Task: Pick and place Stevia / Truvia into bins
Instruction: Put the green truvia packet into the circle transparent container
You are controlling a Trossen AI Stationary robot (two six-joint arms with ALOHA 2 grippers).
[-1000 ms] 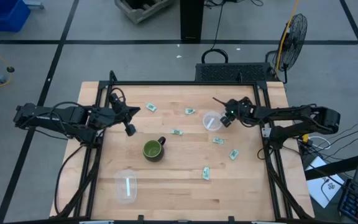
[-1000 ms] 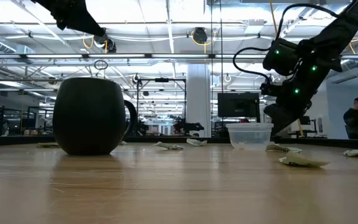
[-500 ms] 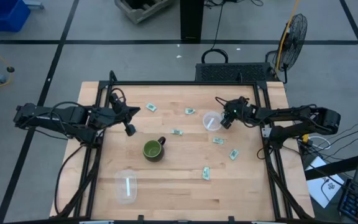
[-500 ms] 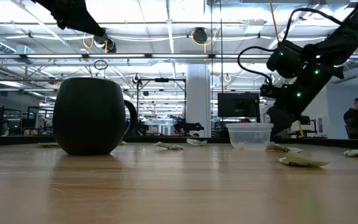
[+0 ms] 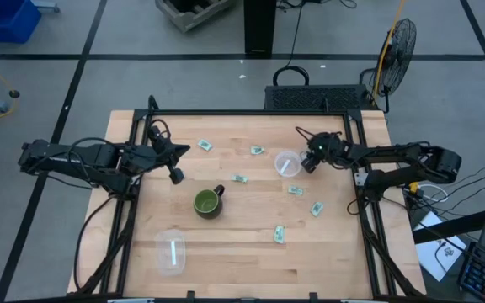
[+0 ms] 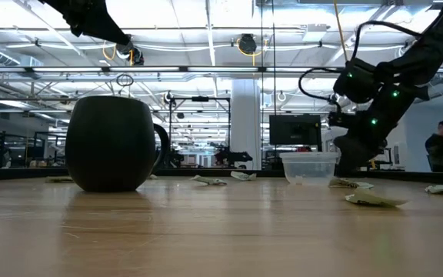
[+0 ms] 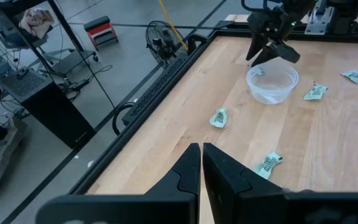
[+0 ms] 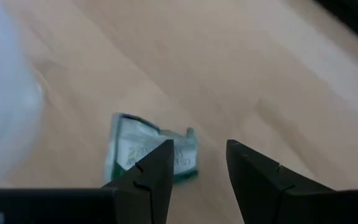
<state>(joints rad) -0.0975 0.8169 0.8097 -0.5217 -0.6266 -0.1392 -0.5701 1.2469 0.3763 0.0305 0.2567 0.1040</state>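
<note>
My right gripper [image 5: 308, 162] hangs open just right of a clear cup [image 5: 288, 163] that stands on the table. In the right wrist view its fingers [image 8: 151, 171] are apart above the wood, with a green and white Stevia sachet [image 8: 154, 155] lying flat just ahead of them, untouched. More sachets lie flat on the table [image 5: 258, 151] [image 5: 240, 178] [image 5: 295, 190] [image 5: 316, 209] [image 5: 279, 234] [image 5: 205, 146]. A second clear cup [image 5: 171, 251] stands near the front left. My left gripper [image 5: 175, 174] waits shut above the table's left side.
A dark green mug [image 5: 208, 203] stands mid-table, large in the low view [image 6: 114, 144]. A black frame rail [image 5: 251, 112] runs round the tabletop. Bare wood lies between the mug and the right-hand sachets. A person [image 6: 442, 146] is in the room far behind.
My right gripper has sunk a little beside the clear cup, staying low over the table. The left arm, the cups and the sachets have kept still.
</note>
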